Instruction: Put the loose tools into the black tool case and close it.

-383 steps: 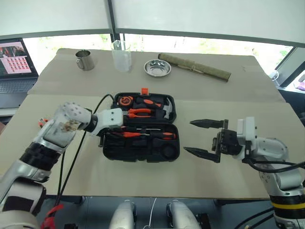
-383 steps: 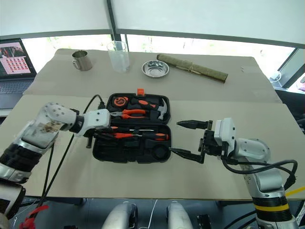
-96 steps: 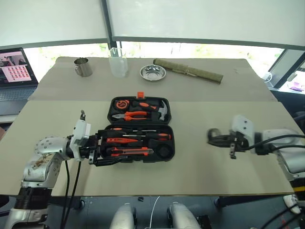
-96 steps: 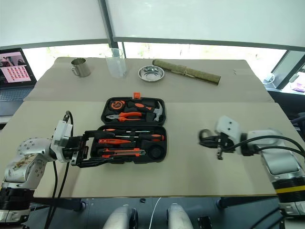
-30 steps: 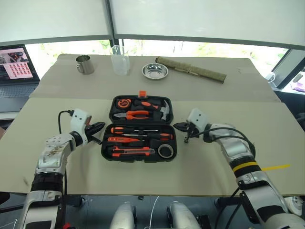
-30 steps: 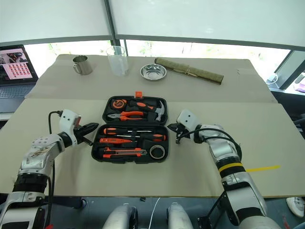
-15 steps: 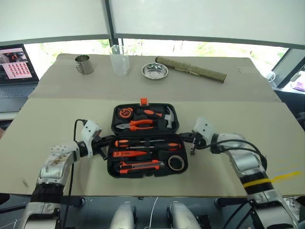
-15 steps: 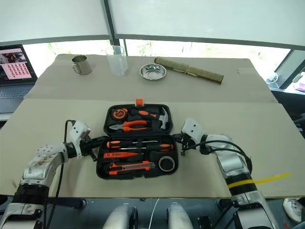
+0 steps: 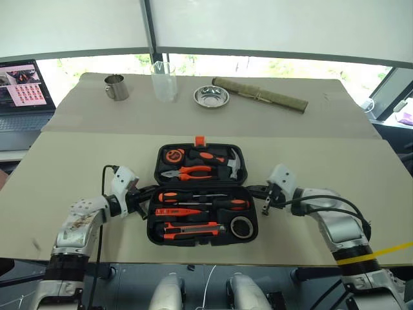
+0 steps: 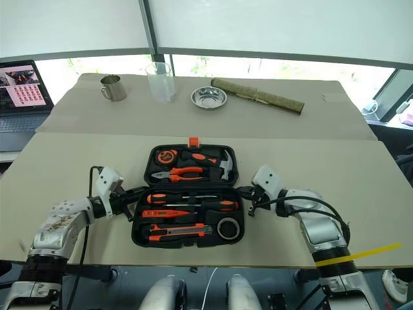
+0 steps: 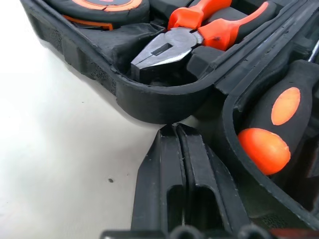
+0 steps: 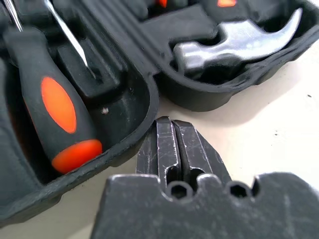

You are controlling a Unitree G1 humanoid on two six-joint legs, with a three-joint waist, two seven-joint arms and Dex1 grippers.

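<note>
Ribbed black plastic tool case [image 9: 202, 208] lies open mid-frame on the matte bench [image 9: 335, 155]; both scuffed claws [image 11: 175, 130] [image 12: 171, 122] pressed together, empty.

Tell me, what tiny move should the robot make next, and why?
Probably open both grippers and pull both hands back away from the black tool case: the tools sit in their slots, and the left hand and right hand flank the hinge with fingers together.
</note>
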